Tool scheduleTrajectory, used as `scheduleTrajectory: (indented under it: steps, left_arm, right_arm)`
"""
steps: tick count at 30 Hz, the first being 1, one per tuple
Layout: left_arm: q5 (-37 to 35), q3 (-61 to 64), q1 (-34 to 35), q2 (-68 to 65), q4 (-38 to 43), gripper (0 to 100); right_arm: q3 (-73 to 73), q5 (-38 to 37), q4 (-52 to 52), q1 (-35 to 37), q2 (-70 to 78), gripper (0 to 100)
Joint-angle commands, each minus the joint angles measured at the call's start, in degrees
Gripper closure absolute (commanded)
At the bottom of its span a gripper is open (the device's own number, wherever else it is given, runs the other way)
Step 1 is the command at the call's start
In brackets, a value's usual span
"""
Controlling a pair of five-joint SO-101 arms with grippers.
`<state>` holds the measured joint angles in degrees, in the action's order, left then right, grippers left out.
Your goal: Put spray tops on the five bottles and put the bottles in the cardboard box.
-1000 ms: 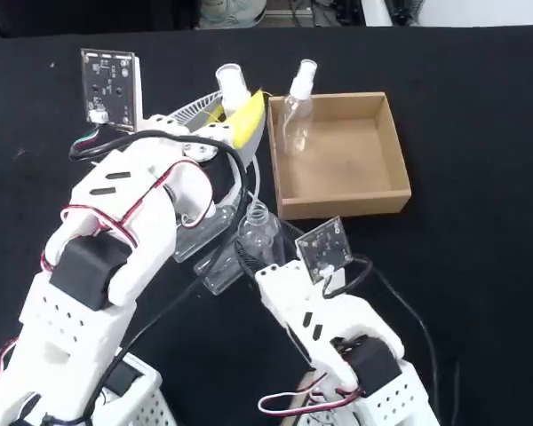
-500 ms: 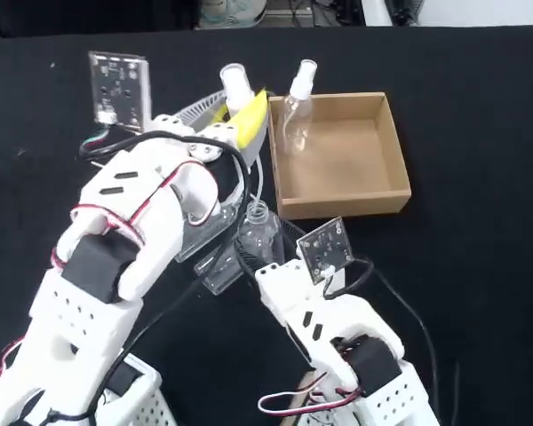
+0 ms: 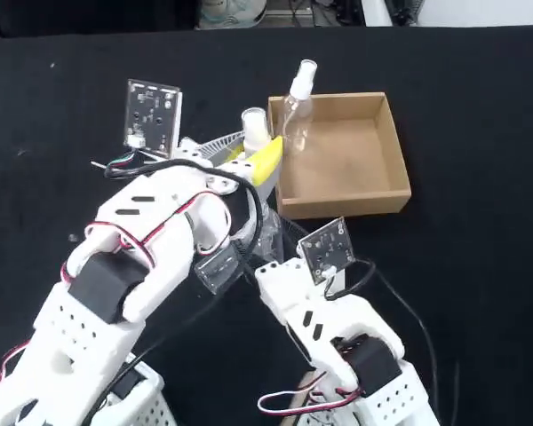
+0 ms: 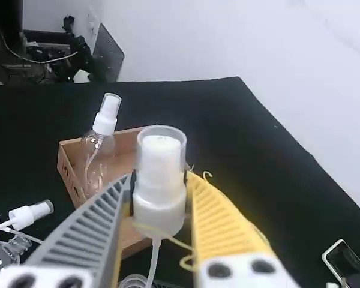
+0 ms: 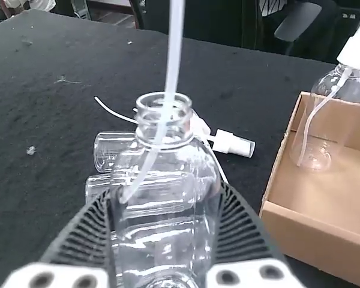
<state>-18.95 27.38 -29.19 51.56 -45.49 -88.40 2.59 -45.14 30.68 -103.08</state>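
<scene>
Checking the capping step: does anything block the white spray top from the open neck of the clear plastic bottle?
Nothing visible does. The thin tube of the white spray top runs through the open neck of the clear plastic bottle.

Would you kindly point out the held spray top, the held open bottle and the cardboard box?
spray top (image 4: pixel 160 198): left wrist view, white collar.
open bottle (image 5: pixel 168 201): right wrist view, clear body.
cardboard box (image 3: pixel 342 206): high view, near wall.

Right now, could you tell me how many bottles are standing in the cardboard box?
1: a spray-topped bottle stands in the cardboard box's far left corner; none seems hidden.
</scene>
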Motion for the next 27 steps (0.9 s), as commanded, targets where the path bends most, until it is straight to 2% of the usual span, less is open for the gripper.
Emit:
scheduleTrajectory:
  steps: [1, 3, 8, 13, 18, 23, 27]
  left_arm:
    - [-0.18, 1.8, -0.04, 1.58, -1.14, 97]
    - [-0.18, 3.82, 0.4, 2.02, -1.14, 95]
    - [-0.35, 6.99, 0.57, 2.02, -1.23, 81]
    - [-0.26, 6.99, 0.57, 2.11, -1.49, 80]
    - [-0.09, 4.53, 0.75, 2.11, -5.98, 80]
    - [-0.09, -0.48, 6.64, 2.11, -6.42, 80]
    - [-0.09, -2.59, 7.16, 2.11, -6.86, 80]
  right_arm:
    - [3.65, 0.35, 1.67, 0.09, -7.34, 98.8]
    - [3.65, 0.35, 1.67, 0.09, -7.34, 98.8]
    - [3.65, 0.35, 1.67, 0.09, -7.34, 98.8]
    - [3.65, 0.35, 1.67, 0.09, -7.34, 98.8]
    - [3.65, 0.26, 1.67, 0.09, -7.34, 98.8]
    - [3.47, 0.26, 1.67, 0.09, -7.34, 98.8]
    - [3.3, 0.09, 1.67, 0.09, -7.34, 98.8]
